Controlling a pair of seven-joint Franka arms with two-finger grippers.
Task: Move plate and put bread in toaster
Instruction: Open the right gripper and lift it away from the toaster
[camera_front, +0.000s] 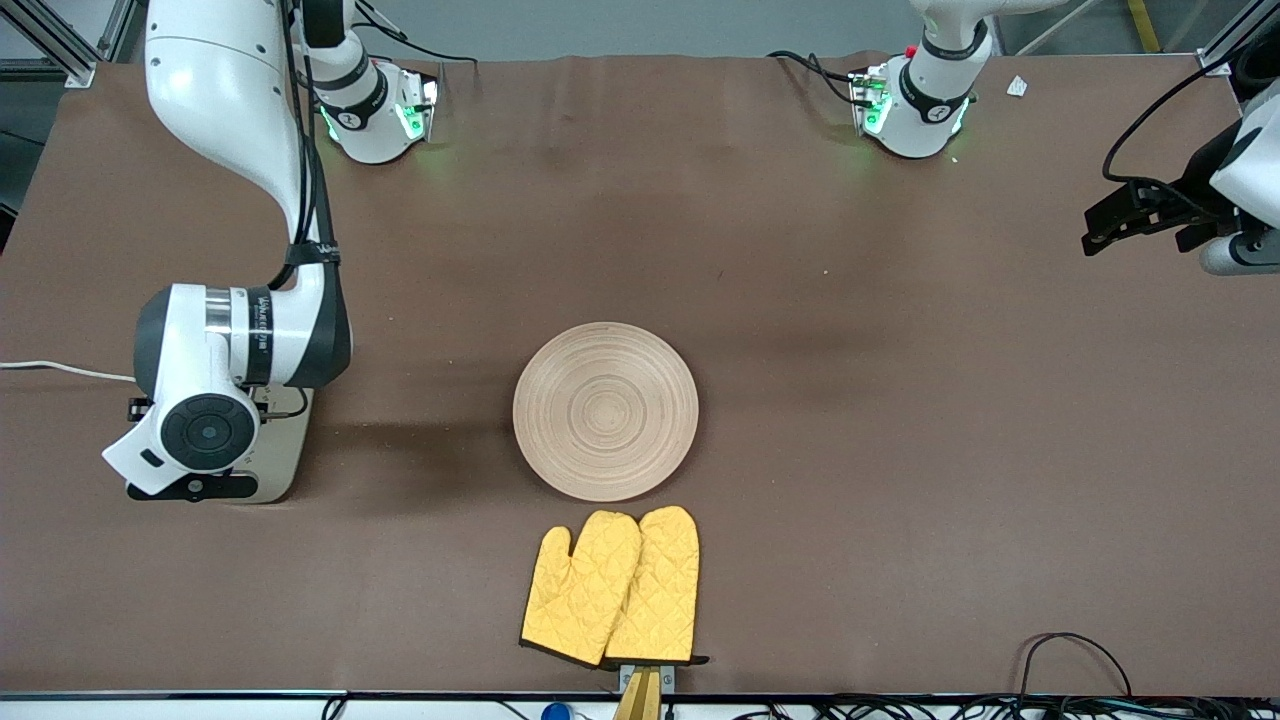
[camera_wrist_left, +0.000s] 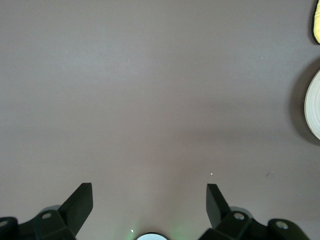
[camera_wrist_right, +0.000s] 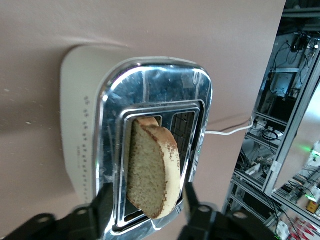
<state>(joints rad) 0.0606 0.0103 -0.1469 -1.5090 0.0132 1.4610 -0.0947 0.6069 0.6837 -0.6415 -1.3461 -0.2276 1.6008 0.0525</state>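
Observation:
The round pale wooden plate (camera_front: 605, 410) lies empty at the table's middle; its edge shows in the left wrist view (camera_wrist_left: 314, 102). The cream toaster (camera_front: 283, 458) stands toward the right arm's end, mostly hidden under the right wrist. In the right wrist view the bread (camera_wrist_right: 152, 167) stands tilted in one slot of the toaster's chrome top (camera_wrist_right: 150, 90), much of it sticking up. My right gripper (camera_wrist_right: 148, 192) is just over the toaster, open, with a finger on each side of the slice. My left gripper (camera_front: 1100, 232) is open and empty, over bare table at the left arm's end.
A pair of yellow oven mitts (camera_front: 612, 588) lies nearer the front camera than the plate, at the table's front edge. The toaster's white cord (camera_front: 60, 370) runs off the right arm's end. Black cables (camera_front: 1070, 660) lie at the front edge.

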